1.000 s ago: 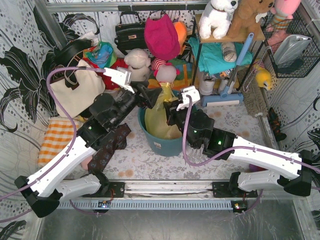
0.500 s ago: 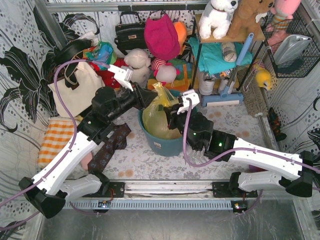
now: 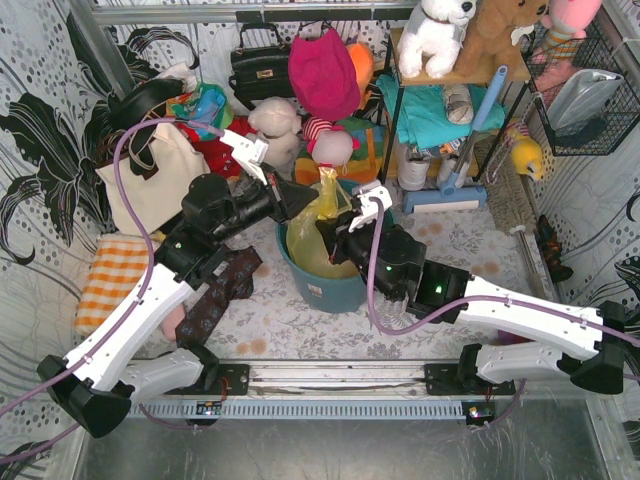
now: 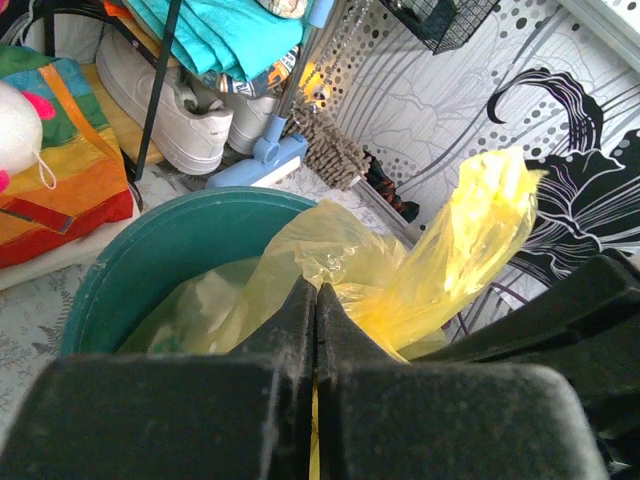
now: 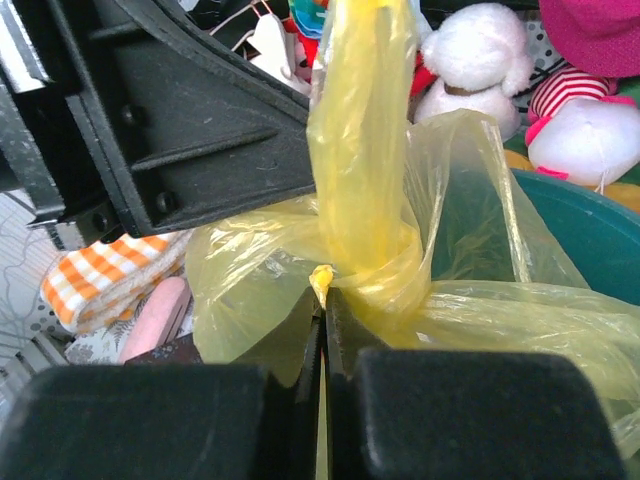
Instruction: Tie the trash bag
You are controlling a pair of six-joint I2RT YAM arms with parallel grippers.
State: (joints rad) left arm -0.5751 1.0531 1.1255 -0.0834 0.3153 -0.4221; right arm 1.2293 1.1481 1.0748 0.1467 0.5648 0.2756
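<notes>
Over at the left of the table a cream canvas tote (image 3: 150, 185) leans by the wall with an orange checked cloth (image 3: 113, 280) lying nearer me, and from that side the left arm reaches in toward the middle. The left gripper (image 4: 316, 300) has its jaws pressed together, and a sliver of yellow film shows in the seam between them, so it looks to be pinching a fold of the trash bag (image 3: 318, 225).

The bag sits in the teal bucket (image 3: 330, 290) at the centre, its body slumped inside and its loose top drawn up above the rim into a twisted tail. Seen from the right wrist, that tail rises straight up with a band of film wrapped round its base, which I take for a half-formed knot. The right gripper (image 5: 322, 300), coming in from the right of the bucket, is likewise closed, with a small yellow tip nipped between its fingers just beneath the wrap.

The bag strikes me as very light, soft and glossy, likely to slide out of a pinch and to stretch or tear if tugged hard. Bunched film near the neck seems the best place to hold, not a single thin layer.

Farther right, a white plush toy (image 3: 437, 35) sits up at the back.
</notes>
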